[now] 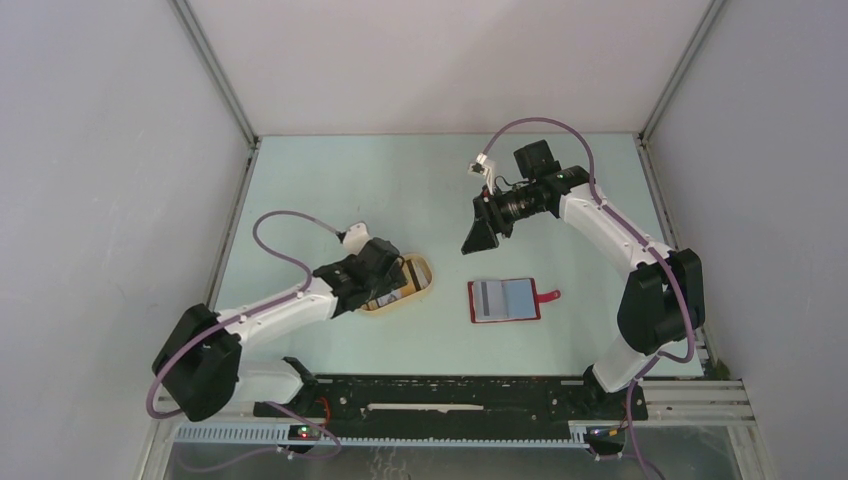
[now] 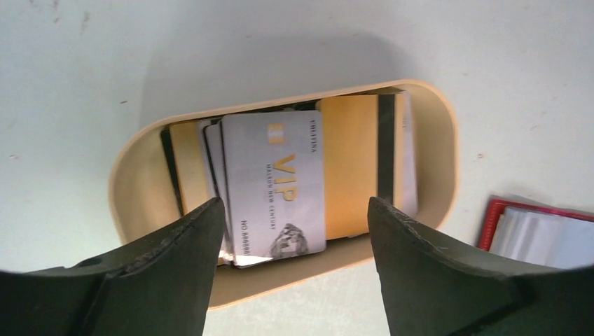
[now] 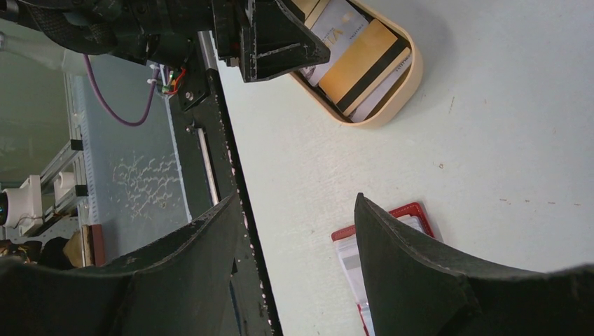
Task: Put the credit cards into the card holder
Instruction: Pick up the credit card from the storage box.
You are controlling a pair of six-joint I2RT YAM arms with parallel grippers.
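Thin, flat, glossy credit cards (image 2: 280,189) stacked loosely inside a smooth beige oval tray (image 2: 434,140) with a raised rim: silvery ones fanned on top, lettered VIP in gold, over an orange-gold one with a dark stripe. Near the tray on the matte pale-green worktop (image 1: 400,190), lying open and flat: red card holder (image 1: 505,299), grey-blue pockets up, snap tab (image 1: 549,295) toward the right arm's side. Left end effector (image 2: 294,206) angled down over the tray, scuffed dull-black fingers wide apart, clamped on nothing. Right end effector (image 3: 298,203) raised above the worktop beyond the card holder, fingers likewise apart, empty.
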